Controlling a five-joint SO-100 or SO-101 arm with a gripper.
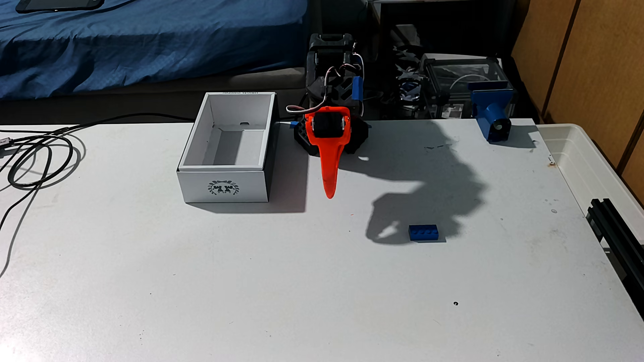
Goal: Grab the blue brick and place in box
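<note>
The blue brick [423, 232] lies flat on the white table, studs up, right of centre. The box [226, 153] stands open-topped and empty at the back left, its laurel emblem on the near short wall. My gripper [329, 194] hangs from the black arm at the back centre, its orange finger [329, 167] pointing down, just right of the box and well up and left of the brick. The other finger is hidden behind it. The gripper's shadow beside the brick falls on the table, the tips are shut, and nothing is held.
A blue cylindrical mount [493, 115] stands at the back right. A translucent tub [592, 163] and a black rail [616, 226] line the right edge. Black cables [38, 160] coil at the left. The table's near half is bare.
</note>
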